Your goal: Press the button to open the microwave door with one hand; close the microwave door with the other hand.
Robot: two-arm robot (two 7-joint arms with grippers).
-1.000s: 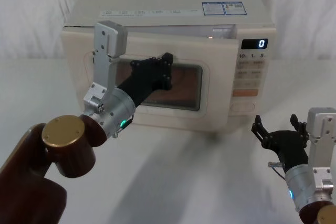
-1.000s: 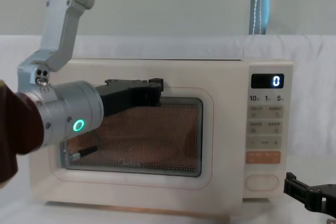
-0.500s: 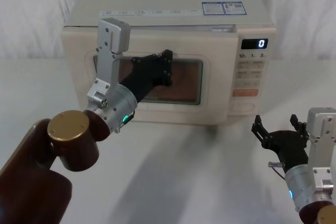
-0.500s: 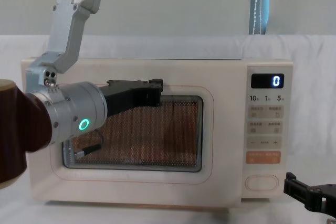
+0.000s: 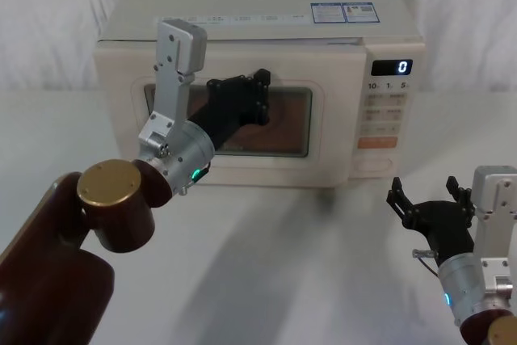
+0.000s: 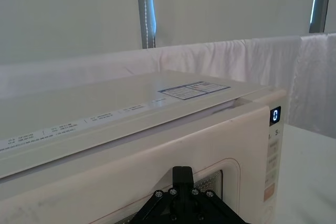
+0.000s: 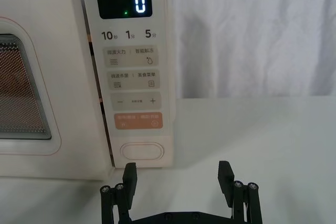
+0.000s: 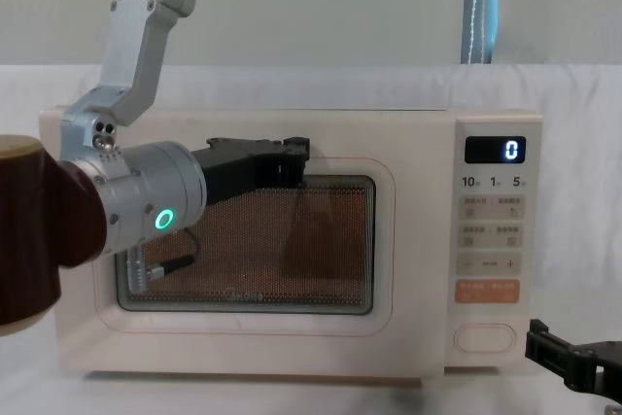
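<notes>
The cream microwave (image 5: pixel 266 22) stands at the back of the table, its display (image 5: pixel 392 67) showing 0. The microwave door (image 5: pixel 335 135) is still slightly ajar. My left gripper (image 5: pixel 260 90) is shut, and its tips rest against the door at the upper edge of the glass window (image 8: pixel 330 250). The same tips show in the chest view (image 8: pixel 294 157) and the left wrist view (image 6: pixel 182 174). The button (image 7: pixel 142 151) is the plain pill-shaped key at the foot of the control panel. My right gripper (image 7: pixel 177 174) hangs open in front of it and a little below, touching nothing.
The orange key (image 7: pixel 137 120) and small labelled keys sit above the button. A white cloth covers the table (image 5: pixel 307 264) in front of the oven, and white drapes hang behind. My brown left forearm (image 5: pixel 73 248) crosses the front left.
The door was slightly ajar and has swung nearer to shut, with my left gripper following it toward the oven. My right gripper has not moved.
</notes>
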